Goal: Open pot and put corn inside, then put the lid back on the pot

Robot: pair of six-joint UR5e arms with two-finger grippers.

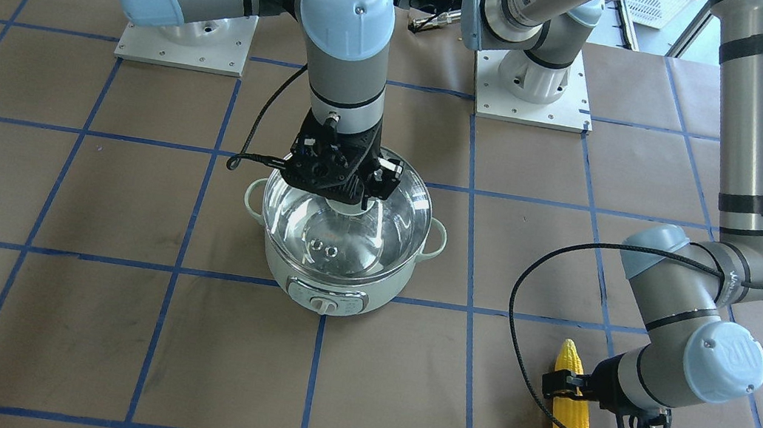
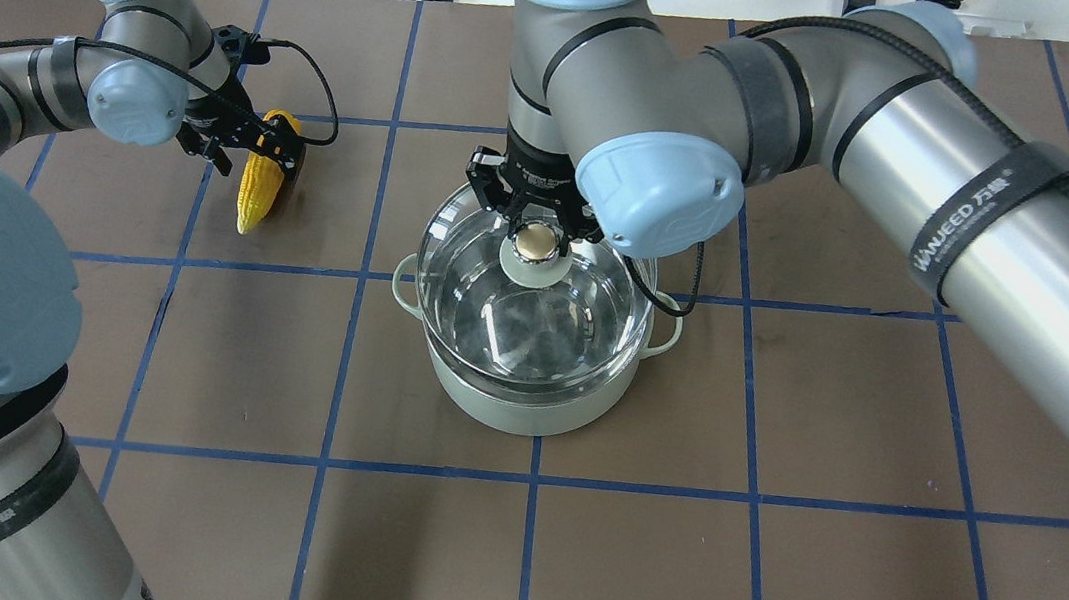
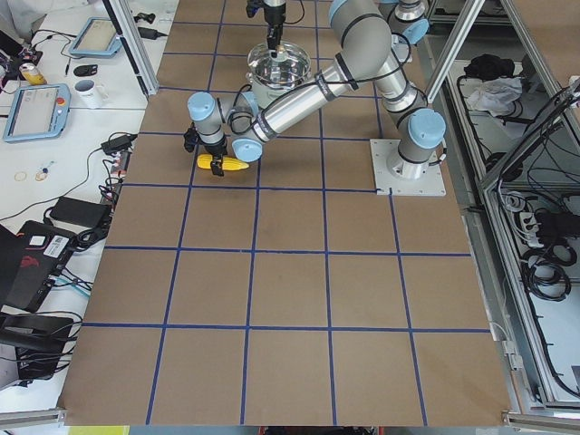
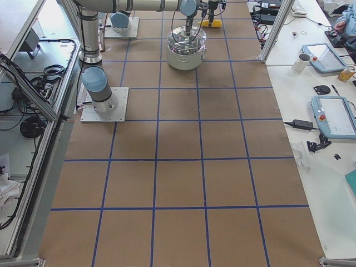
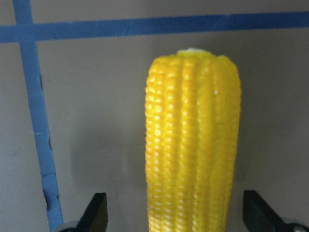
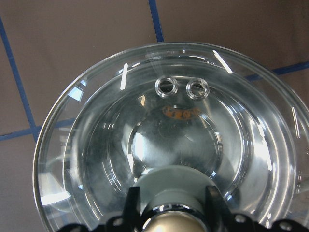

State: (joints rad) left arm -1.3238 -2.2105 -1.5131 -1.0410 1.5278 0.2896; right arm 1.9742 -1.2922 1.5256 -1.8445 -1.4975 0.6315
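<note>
Finds the corn (image 1: 570, 408) flat on the table (image 1: 110, 340) at the lower right of the front-facing view, pointed end toward the top of the frame. Places it well apart from the pot (image 1: 341, 290), which stands at centre.

Straddles the ear with the left gripper (image 5: 176, 215) spread wide. Leaves a clear gap between each finger (image 5: 96, 215) and the kernels in the wrist view, so holds nothing yet.

Pinches, by the look of it, the knob (image 2: 535, 240) of the lid (image 1: 320, 224) with the right gripper (image 6: 171, 212), jaws pressed in on either side. Cannot tell whether the glass sits on the pot's rim or hangs just above it.

Judges the corn light and stiff, bumpy enough to give some grip. Reckons it round enough to roll or pivot under an off-centre squeeze. Favours a hold across the thick middle, fingers square to its length.

Takes the lid for the heavier piece: smooth, hard, breakable. Sees no hold on it but the knob. Calls for a straight, level lift, since a polished round knob may let the glass swing or slip in a two-finger pinch. Expects the ear, shorter than the pot is wide, to fit in lying flat.
</note>
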